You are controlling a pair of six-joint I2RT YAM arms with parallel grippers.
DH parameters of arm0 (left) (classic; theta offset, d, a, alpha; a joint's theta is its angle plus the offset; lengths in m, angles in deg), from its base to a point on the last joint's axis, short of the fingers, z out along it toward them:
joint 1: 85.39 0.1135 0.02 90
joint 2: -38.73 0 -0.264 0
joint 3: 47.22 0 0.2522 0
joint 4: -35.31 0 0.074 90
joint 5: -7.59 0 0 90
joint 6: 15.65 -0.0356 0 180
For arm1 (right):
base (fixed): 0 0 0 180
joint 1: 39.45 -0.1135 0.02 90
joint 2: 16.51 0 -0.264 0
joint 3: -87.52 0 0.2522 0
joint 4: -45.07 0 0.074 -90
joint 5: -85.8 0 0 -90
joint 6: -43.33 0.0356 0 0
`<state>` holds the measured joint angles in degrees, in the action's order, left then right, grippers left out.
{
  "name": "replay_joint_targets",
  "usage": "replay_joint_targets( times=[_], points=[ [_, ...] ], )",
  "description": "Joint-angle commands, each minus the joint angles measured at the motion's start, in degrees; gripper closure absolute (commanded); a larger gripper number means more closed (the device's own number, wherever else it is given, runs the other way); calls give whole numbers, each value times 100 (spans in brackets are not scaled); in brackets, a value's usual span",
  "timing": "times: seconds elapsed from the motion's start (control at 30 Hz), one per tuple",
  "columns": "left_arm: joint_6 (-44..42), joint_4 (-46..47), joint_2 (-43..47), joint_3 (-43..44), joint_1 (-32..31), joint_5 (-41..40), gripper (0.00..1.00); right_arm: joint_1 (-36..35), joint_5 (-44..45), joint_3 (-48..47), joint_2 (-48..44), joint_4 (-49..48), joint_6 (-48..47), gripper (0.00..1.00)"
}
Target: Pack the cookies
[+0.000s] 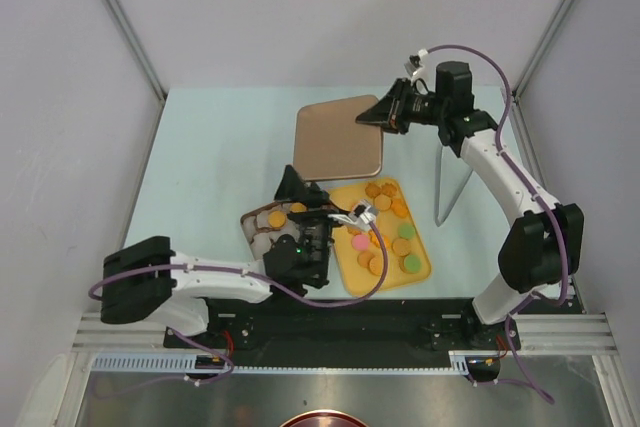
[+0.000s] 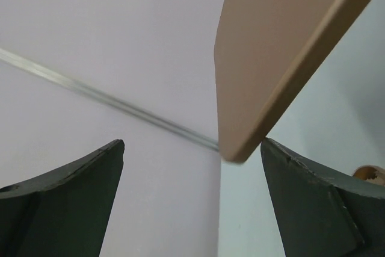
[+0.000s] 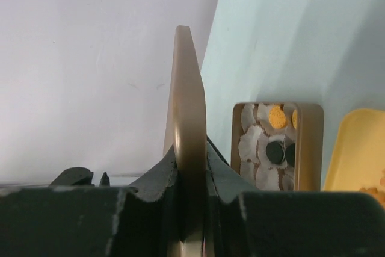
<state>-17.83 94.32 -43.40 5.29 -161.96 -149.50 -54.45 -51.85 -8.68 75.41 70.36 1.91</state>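
On the pale green table (image 1: 220,147) we see the cookies (image 1: 377,265) mostly on the yellow tray (image 1: 428,269), a few in the tin (image 1: 244,222). The right claw (image 3: 191,167) pinches the brown lid (image 1: 335,142) by its edge, and the left claw (image 2: 192,148) gapes wide, empty.

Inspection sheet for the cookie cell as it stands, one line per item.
Surface: pale green table, no spills seen.
Job's things: cookies mostly on the yellow tray; a few in the brown tin.
Clutter: white paper cups in the tin; thin metal frame right of the tray.
Grippers: left gripper open, holding nothing; right gripper shut on the lid.
Cables: purple cables along both arms; the left one loops over the tray.
Surroundings: plain enclosure walls.
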Motion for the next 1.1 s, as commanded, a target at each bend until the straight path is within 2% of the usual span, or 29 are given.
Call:
replay_joint_targets(
  times=[0.0,0.07,0.23,0.27,0.3,0.37,0.4,0.43,0.47,0.5,0.53,0.57,0.6,0.63,0.77,0.87,0.9,0.93,1.07],
  points=[
    [700,2602,889,-173,169,-1059,0,50,239,-764,317,392,-805,100],
    [1094,2514,1101,-253,257,-1367,0,33,380,-993,397,525,-946,100],
    [2255,1356,2022,-446,477,-1886,0,-169,881,-1293,643,1185,-1587,100],
    [2753,1119,2164,-455,494,-2017,0,-178,907,-1223,643,1176,-1597,100],
    [3063,464,2296,-446,503,-2071,2,-196,890,-1179,652,1115,-1623,100],
    [4449,-679,2753,-359,503,-2106,5,-213,890,-1152,704,1106,-1650,100],
    [5133,-2443,2937,-124,495,-2063,6,-213,864,-1152,722,1123,-1658,100],
    [7289,-3757,3279,96,503,-1967,8,-213,846,-1152,740,1115,-1624,100],
    [9068,-7982,3430,1047,503,-878,10,-213,829,-1152,722,1115,-1623,100],
    [10826,-9616,3475,1561,643,-128,14,-222,837,-1170,713,1080,-1606,100],
    [12114,-10129,3484,1766,1671,680,18,-213,846,-1196,705,1071,-1614,100],
    [12249,-10377,3536,1855,2159,1384,26,-213,855,-1222,678,1088,-1615,100],
    [12285,-10362,3554,1830,2773,2305,28,-205,837,-1292,678,1114,-1615,100],
    [12381,-10345,3563,1795,2971,2619,29,-205,820,-1301,661,1123,-1615,100],
    [12751,-10301,3703,1725,3648,3990,27,-213,750,-1144,503,932,-1641,100],
    [13102,-10178,3765,1506,4500,5378,26,-187,347,-669,476,326,-1378,100],
    [13251,-10186,3783,1435,4955,5669,26,-178,232,-651,520,298,-1334,100],
    [13313,-10178,3783,1374,5142,6203,27,-178,126,-651,563,297,-1325,100],
    [13463,-10397,3757,1031,5635,6551,27,-239,-663,-485,722,-308,-1088,100]
  ],
)
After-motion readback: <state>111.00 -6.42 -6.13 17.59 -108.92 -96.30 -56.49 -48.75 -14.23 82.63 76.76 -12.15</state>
